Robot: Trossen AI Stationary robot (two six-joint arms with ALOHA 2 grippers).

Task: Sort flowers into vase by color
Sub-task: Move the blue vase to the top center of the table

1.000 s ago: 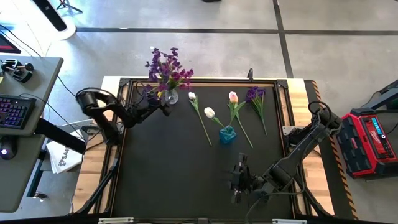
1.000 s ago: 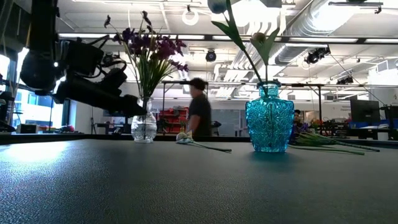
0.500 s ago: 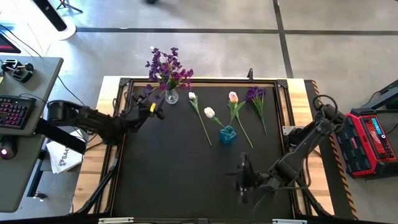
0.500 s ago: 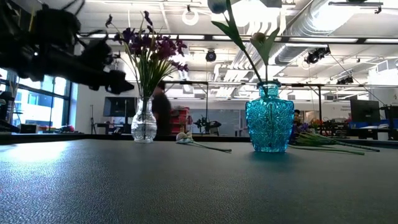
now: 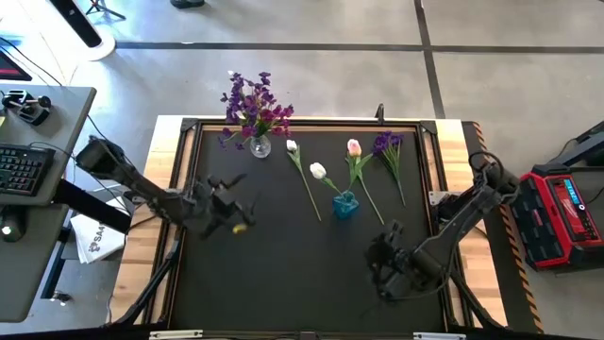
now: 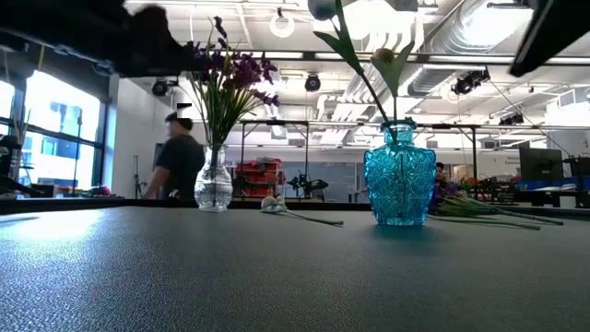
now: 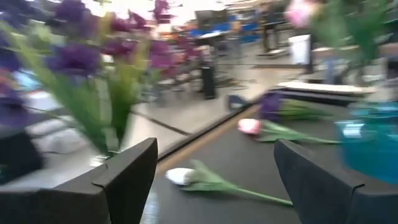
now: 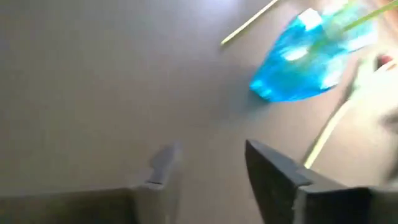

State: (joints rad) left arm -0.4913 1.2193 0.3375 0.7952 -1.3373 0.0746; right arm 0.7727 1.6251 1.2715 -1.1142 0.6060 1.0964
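Observation:
A clear vase (image 5: 260, 146) near the far edge holds purple sprigs (image 5: 250, 102) upright by their stems; the low view shows the vase (image 6: 213, 189) too. A blue vase (image 5: 345, 204) holds one white tulip (image 5: 318, 171) and one pink tulip. A second white tulip (image 5: 292, 146), another pink tulip (image 5: 354, 147) and a purple sprig (image 5: 387, 144) lie flat on the mat. My left gripper (image 5: 231, 203) hovers open near-left of the clear vase, facing the flowers (image 7: 214, 180). My right gripper (image 5: 382, 260) is open above the mat, near-right of the blue vase (image 8: 301, 56).
The black mat (image 5: 283, 274) has bare room along its near half, between both arms. A raised frame (image 5: 302, 121) runs round the table. A desk with a keyboard (image 5: 24, 170) stands to the left and a red case (image 5: 566, 212) to the right. A person (image 6: 180, 166) walks behind the table.
My left gripper has drawn away from the clear vase toward the near edge and risen, empty. My right gripper has shifted a little toward the right and far edge, toward the blue vase. The flowers have kept their places. The person in the room has walked leftward.

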